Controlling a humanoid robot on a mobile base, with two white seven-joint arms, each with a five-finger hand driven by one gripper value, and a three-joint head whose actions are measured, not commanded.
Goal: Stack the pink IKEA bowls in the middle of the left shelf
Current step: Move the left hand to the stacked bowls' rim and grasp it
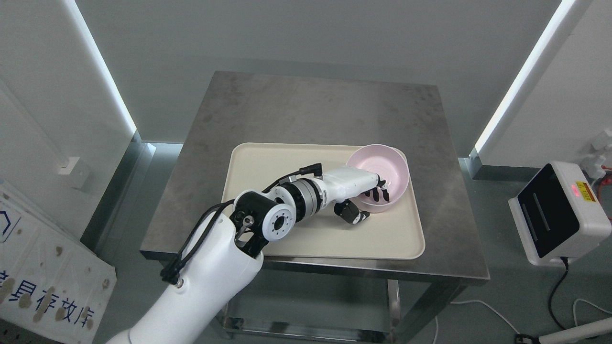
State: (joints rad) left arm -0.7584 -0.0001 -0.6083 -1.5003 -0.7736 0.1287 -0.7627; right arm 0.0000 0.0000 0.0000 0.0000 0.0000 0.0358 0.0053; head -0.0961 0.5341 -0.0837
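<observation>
A pink bowl (382, 173) rests at the right end of a beige tray (296, 239) on a grey metal table (311, 110). My left hand (367, 200) reaches in from the lower left and grips the bowl's near rim. Its dark fingers hook over the rim into the bowl while the thumb presses on the outside wall below. The bowl looks slightly tilted. The right arm is out of sight.
A white device (557, 217) with a dark screen and a red light stands on the floor at the right, with cables trailing from it. A white signboard (43, 282) leans at the lower left. White walls with light strips flank the table.
</observation>
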